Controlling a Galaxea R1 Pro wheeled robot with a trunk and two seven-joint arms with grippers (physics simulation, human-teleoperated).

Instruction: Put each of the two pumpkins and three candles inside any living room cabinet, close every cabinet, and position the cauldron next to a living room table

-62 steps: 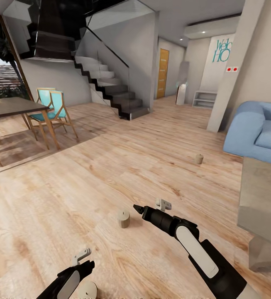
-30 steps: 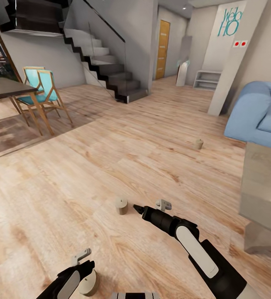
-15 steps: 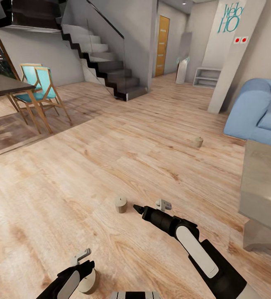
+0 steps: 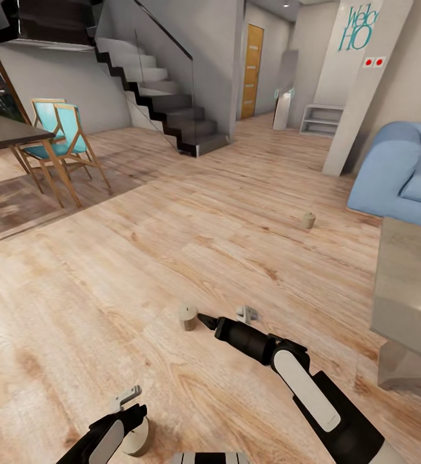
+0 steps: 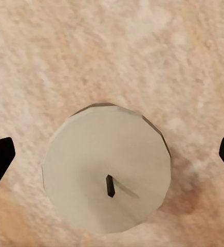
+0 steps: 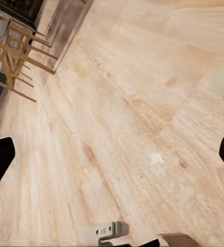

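1. Wooden floor (image 4: 171, 258) is carrying three candles, all standing upright.
2. Left gripper (image 5: 112, 154) is hovering over the near candle (image 5: 107, 170), fingers spread wide.
3. Right gripper (image 4: 200, 318) is pointing at the middle candle (image 4: 187, 316), fingers parted wide.
4. Far candle (image 4: 308, 220) is sitting near the sofa (image 4: 400, 177).

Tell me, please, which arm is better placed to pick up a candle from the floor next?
The left. Its tool hangs open straight above a candle, fingertips either side of it. The right tool is open near another candle, but that candle sits off to its side, not between the fingers.
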